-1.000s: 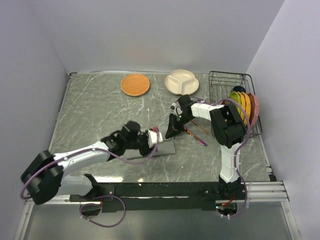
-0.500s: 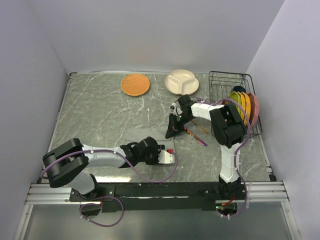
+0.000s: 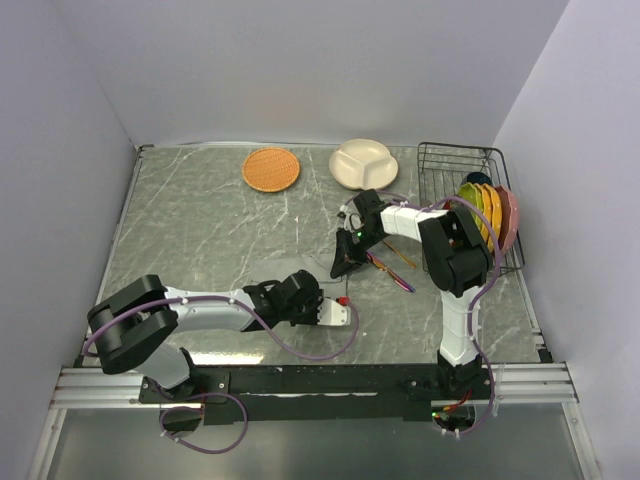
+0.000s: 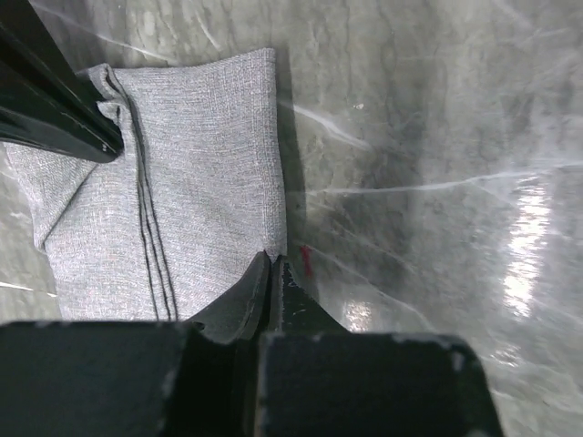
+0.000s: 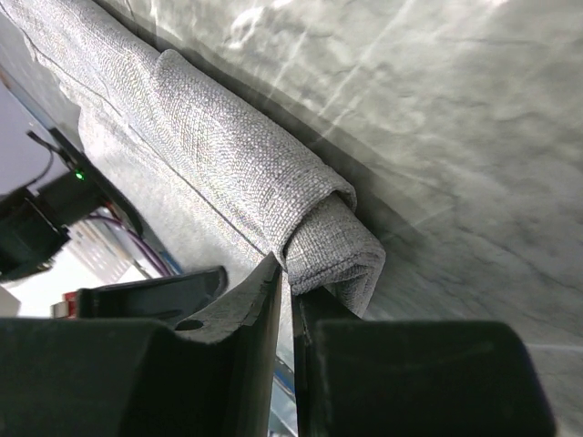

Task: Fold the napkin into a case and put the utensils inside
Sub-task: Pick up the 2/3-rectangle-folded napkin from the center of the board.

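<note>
Starting from the left tool [image 4: 273, 259], which way is the napkin [image 4: 200, 164] found?

It is found ahead of the tips and off to their left in the left wrist view, flat on the surface [image 4: 428, 137]. The tips are pressed together on the cloth's near long edge, which appears to be pinched between them.

And how is its long axis laid?

It is laid across the line between the two tools, so one long side is taken by each arm. Neither arm can be called nearer, as the cloth is spanned between them.

How is the right tool set?

Its jaws are drawn almost together and are clamped on a rolled fold at the far long side, where the fabric is seen passing between them.

How is the cloth described?

A grey, coarse-woven fabric is seen, already doubled into a narrow oblong. Stacked layer edges are shown as parallel lines along its length, and a thick rounded fold is shown at the right tool's side. A finished case cannot yet be claimed.

And the utensils?

The purple knife [image 3: 393, 272] and gold spoon [image 3: 400, 252] are seen lying on the surface just beyond the right tool's outer side, apart from the cloth. It is judged that the coming fold is turned on the left tool's edge being carried across that long axis towards the right tool.
</note>
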`<state>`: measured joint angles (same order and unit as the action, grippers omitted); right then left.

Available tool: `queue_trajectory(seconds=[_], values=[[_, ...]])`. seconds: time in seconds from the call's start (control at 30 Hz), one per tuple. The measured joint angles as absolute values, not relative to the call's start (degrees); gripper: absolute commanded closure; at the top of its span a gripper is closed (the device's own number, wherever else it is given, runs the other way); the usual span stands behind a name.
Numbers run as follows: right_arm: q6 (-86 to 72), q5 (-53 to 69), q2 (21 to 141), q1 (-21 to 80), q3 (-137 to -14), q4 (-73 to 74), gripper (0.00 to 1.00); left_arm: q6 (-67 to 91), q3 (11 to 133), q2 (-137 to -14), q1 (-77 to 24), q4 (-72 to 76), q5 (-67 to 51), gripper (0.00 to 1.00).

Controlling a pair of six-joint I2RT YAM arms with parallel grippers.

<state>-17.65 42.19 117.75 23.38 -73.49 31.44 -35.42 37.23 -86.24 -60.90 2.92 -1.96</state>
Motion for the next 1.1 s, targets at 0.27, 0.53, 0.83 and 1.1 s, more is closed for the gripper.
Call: queue_trajectory(seconds=[0.27, 0.53, 0.83, 1.1], values=[[-15.97, 41.43, 117.43, 23.86, -73.54, 31.68, 0.83, -32.38, 39.72, -86.08, -58.02, -2.13, -4.75, 0.73], [-15.09, 40.64, 117.47, 24.03, -74.24, 32.62, 0.83, -33.43, 40.97, -87.94, -57.93, -3.33, -6.28, 0.61], [-13.74, 39.86, 117.47, 24.21, -74.83, 33.56, 0.83, -34.37, 46.02, -92.86, -57.82, -5.37, -6.81, 0.99], [-10.94, 39.70, 117.25, 24.58, -75.00, 33.91, 0.82, -35.59, 48.58, -92.12, -54.04, -12.69, -14.06, 0.99]])
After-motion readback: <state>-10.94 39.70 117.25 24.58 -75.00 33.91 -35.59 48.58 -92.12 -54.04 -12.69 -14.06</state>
